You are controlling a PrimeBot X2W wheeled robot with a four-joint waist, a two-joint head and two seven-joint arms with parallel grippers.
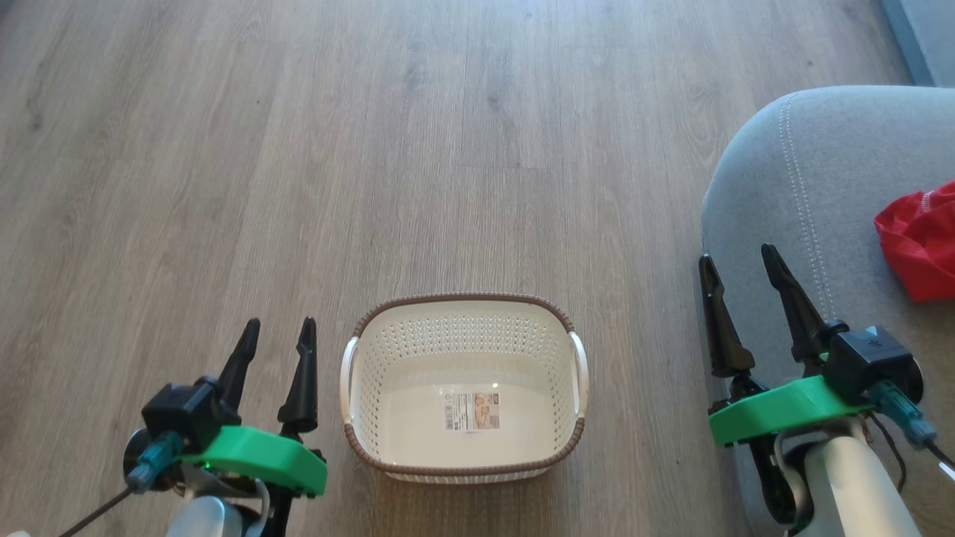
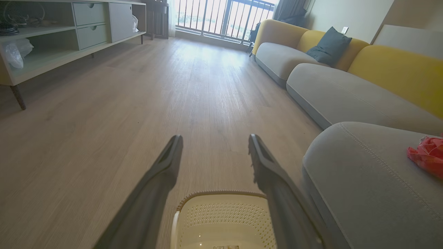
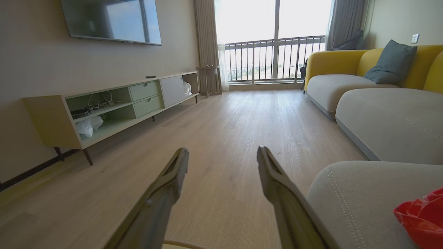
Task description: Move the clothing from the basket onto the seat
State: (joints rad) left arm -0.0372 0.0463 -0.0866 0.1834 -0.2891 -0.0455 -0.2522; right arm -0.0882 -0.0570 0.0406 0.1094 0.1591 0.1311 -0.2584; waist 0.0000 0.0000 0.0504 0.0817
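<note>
Label [image 1: 471,412] in the basket [image 1: 462,332] was unreadable, clothing [image 1: 921,242] was cropped on the seat [image 1: 776,201], and left gripper [image 1: 280,322] and right gripper [image 1: 737,254] gaped empty.

Basket [image 1: 462,455]: cream-white, perforated walls, brown woven-look rim. Clothing [image 1: 919,242]: bright red. Seat [image 1: 791,194]: grey, pale double stitching. Floor [image 1: 298,149]: pale wood grain. Far sofa backs [image 2: 398,69]: yellow.

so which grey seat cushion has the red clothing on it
The nearest seat, next to the basket; the clothing lies on it. The two farther cushions show none.
</note>
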